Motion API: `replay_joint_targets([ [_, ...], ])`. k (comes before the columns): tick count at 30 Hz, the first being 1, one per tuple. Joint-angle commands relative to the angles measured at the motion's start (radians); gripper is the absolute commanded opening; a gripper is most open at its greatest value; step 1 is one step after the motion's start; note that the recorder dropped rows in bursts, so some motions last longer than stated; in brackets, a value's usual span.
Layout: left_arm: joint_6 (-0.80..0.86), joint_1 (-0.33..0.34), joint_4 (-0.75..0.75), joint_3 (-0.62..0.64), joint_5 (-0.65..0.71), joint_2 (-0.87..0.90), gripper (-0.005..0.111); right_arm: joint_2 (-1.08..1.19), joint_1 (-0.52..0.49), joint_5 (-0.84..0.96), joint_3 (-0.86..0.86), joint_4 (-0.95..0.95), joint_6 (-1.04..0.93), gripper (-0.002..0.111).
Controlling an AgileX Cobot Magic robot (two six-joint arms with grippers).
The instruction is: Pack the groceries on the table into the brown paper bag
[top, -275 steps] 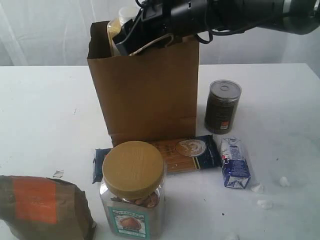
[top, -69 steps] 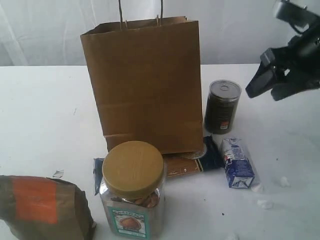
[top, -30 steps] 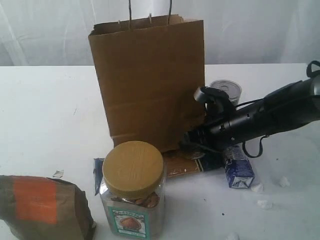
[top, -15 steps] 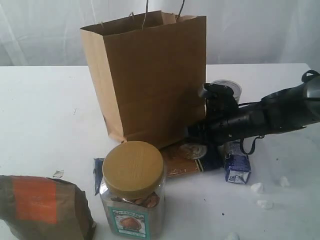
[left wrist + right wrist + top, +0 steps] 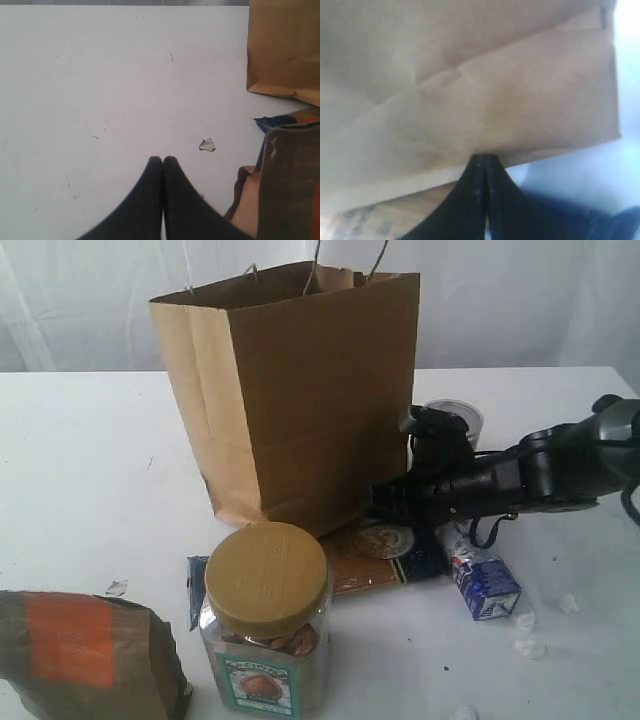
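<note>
A speckled white counter [image 5: 80, 460] carries a paper bag [image 5: 300, 390] touching the right claw [image 5: 374, 506]. A spaghetti packet [image 5: 360, 565] lies under the claw, with a can [image 5: 455, 418] and a carton [image 5: 485, 580] beside its arm. A jar [image 5: 265, 625], a pouch [image 5: 85, 655] and crumbs [image 5: 525, 635] lie well apart from it.

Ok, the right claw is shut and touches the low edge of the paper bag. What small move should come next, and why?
Probably push the brown paper bag sideways, off the spaghetti packet. The shut right claw touches the bag's bottom edge, and the bag seems to sit partly on the packet, so the packet cannot be picked up yet.
</note>
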Motion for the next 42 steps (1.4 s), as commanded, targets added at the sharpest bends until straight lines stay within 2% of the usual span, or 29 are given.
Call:
replay_joint_targets([
  [1,-0.006,-0.007,-0.010,0.002,0.002,-0.006,0.000,0.024,0.000,0.024,-0.056,0.019,-0.024,0.000],
  [6,-0.006,-0.007,-0.010,0.002,0.002,-0.006,0.000,0.026,0.000,0.003,-0.116,0.019,-0.024,0.000],
  [16,-0.006,-0.007,-0.010,0.002,0.002,-0.006,0.000,0.044,0.000,-0.071,-0.119,0.019,0.000,0.000],
  [23,-0.006,-0.007,-0.010,0.002,0.002,-0.006,0.000,0.017,0.000,0.125,-0.117,-0.031,0.158,0.000],
  [28,-0.006,-0.007,-0.010,0.002,0.002,-0.006,0.000,0.011,0.004,0.165,-0.117,-0.176,0.332,0.000],
  [32,-0.006,-0.007,-0.010,0.002,0.002,-0.006,0.000,0.011,0.039,0.204,-0.117,-0.225,0.338,0.000],
  [39,-0.006,-0.007,-0.010,0.002,0.002,-0.006,0.000,0.036,0.162,-0.082,-0.123,-0.192,0.308,0.000],
  [42,-0.006,-0.007,-0.010,0.002,0.002,-0.006,0.000,0.072,0.185,-0.169,-0.147,-0.187,0.304,0.000],
])
